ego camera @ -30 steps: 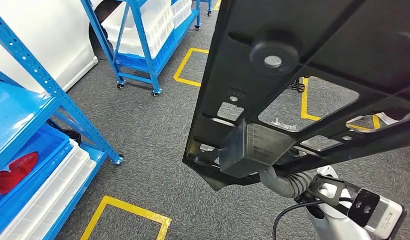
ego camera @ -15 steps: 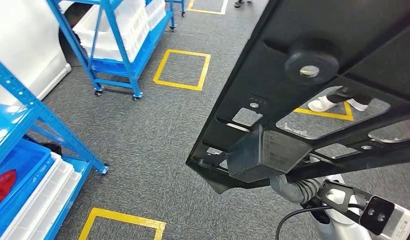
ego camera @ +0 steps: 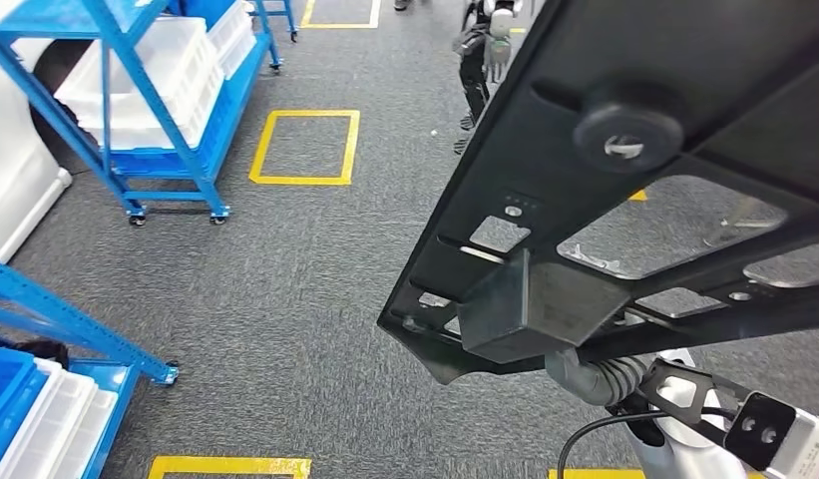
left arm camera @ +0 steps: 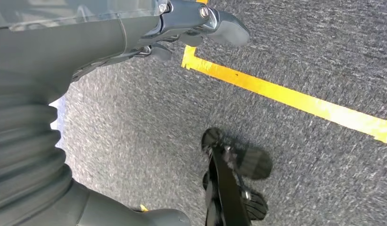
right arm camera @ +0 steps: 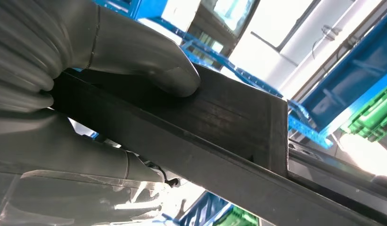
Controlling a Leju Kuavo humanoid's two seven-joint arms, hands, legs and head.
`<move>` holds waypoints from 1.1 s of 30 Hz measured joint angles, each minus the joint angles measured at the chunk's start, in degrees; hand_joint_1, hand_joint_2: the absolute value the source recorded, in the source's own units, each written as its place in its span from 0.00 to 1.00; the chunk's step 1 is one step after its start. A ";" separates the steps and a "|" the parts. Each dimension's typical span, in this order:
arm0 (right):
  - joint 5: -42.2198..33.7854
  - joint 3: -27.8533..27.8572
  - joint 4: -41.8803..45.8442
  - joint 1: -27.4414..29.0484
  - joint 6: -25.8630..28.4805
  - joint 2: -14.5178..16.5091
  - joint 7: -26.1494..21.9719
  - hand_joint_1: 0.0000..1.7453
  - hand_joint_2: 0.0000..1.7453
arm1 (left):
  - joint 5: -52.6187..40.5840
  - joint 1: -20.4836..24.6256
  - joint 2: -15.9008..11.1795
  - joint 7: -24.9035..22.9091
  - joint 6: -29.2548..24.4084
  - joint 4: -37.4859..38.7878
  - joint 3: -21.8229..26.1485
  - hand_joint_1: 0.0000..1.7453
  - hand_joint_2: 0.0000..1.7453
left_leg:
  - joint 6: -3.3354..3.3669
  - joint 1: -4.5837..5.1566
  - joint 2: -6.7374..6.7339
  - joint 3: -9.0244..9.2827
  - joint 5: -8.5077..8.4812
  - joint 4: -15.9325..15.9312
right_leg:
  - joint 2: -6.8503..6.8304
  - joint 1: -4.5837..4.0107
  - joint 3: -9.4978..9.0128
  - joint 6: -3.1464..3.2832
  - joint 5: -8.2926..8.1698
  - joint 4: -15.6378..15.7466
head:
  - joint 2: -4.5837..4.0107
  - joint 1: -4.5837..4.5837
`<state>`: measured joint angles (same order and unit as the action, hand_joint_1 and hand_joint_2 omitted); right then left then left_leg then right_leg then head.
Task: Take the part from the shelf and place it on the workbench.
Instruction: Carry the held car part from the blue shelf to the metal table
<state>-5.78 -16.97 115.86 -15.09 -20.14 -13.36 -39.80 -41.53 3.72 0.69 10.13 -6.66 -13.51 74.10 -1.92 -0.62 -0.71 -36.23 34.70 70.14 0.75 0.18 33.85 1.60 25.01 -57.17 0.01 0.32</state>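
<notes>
Grey carpet [ego camera: 285,269] covers the floor, marked with yellow tape squares [ego camera: 305,148]. A blue wheeled rack [ego camera: 156,110] holding white bins [ego camera: 136,85] stands at the far left.

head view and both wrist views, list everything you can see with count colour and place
part: one, black, large flat frame with cut-outs, held up at the right of the head view
shelf units: two, blue, one on castors at upper left, one at lower left
bins: several, white, on the blue shelves
floor squares: several, yellow tape outlines on the grey carpet
other robot: one, dark and silver, standing at the far top centre
right hand: one, grey, thumb pressed on the part's edge, holds the part
left hand: one, grey with darker fingers, hanging over the carpet, holds nothing
</notes>
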 joint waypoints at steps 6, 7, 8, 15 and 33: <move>-1.62 -0.05 -0.05 -0.15 -0.54 -0.02 0.09 1.00 1.00 | 0.27 -0.22 0.08 -0.27 -0.61 0.00 0.17 0.00 1.00 | 0.25 -0.36 3.26 3.05 -6.69 -8.62 | 4.20 0.01 0.04 -0.48 0.23 -0.74 | -0.01 -0.03; -1.84 -0.09 -0.07 -0.26 -0.62 -0.02 0.25 1.00 1.00 | 0.21 -0.27 0.08 -0.28 -0.63 0.00 0.18 0.00 1.00 | 0.40 -0.41 4.28 4.03 -7.35 -10.95 | 4.80 0.05 0.26 -0.79 0.24 -0.94 | 0.00 -0.01; -2.00 -0.15 -0.06 -0.33 -0.62 -0.02 0.53 1.00 1.00 | 0.09 -0.29 0.08 -0.33 -0.70 0.00 0.19 0.00 1.00 | 0.64 -0.36 4.84 4.42 -7.36 -11.96 | 5.41 0.13 0.52 -1.16 0.17 -1.05 | 0.01 -0.03; -1.20 -0.29 0.90 -0.51 0.55 -0.06 2.97 1.00 1.00 | -0.91 -0.33 0.11 -1.24 -0.97 0.00 0.20 0.00 1.00 | 2.88 -0.05 0.38 4.83 -7.98 -13.14 | 0.45 0.24 6.49 -2.91 6.09 -12.49 | -0.01 0.38; -0.92 1.93 1.72 2.36 1.01 -1.51 0.17 1.00 1.00 | -2.27 -0.70 0.52 -0.92 0.03 0.00 -0.09 0.00 1.00 | 0.15 -0.01 0.30 -2.25 0.21 4.03 | 1.72 0.03 -0.55 -0.17 0.48 0.03 | -0.01 -0.12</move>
<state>-6.70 -15.04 117.57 -12.73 -19.13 -14.86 -39.63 -43.80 3.02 1.21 9.20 -6.63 -13.51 74.01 -1.77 -0.63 -0.41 -38.48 34.91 74.17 2.47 0.21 33.30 1.43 25.49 -57.14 0.00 0.20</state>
